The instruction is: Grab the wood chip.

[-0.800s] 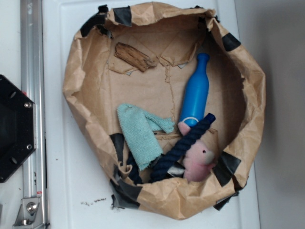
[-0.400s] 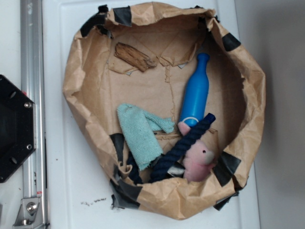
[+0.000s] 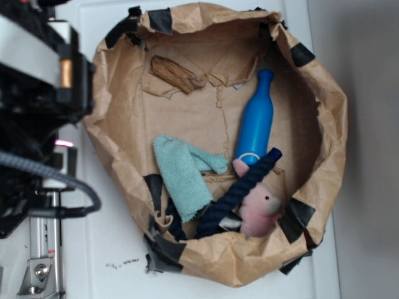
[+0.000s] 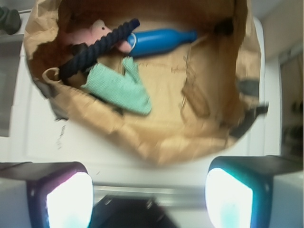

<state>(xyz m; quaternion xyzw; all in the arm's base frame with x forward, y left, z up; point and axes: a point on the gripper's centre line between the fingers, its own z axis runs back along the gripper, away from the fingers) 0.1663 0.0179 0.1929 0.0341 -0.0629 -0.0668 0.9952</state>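
The wood chip (image 3: 176,74) is a rough brown chunk lying at the back left of the floor of an opened brown paper bag (image 3: 330,124). It shows blurred in the wrist view (image 4: 195,97), right of the middle. My arm (image 3: 37,81) hangs blurred over the table's left edge, outside the bag and left of the chip. In the wrist view my gripper (image 4: 149,190) is open and empty. Its two fingers (image 4: 66,199) stand wide apart over the white table and rail, short of the bag's rim.
Inside the bag lie a blue bottle (image 3: 255,121), a teal cloth (image 3: 184,174), a navy rope (image 3: 243,187) and a pink plush pig (image 3: 259,208). The bag's crumpled walls rise all around them. A metal rail (image 3: 40,249) runs along the left.
My arm has come into the exterior view from the left and now covers the rail and the black base. Nothing in the bag has moved.
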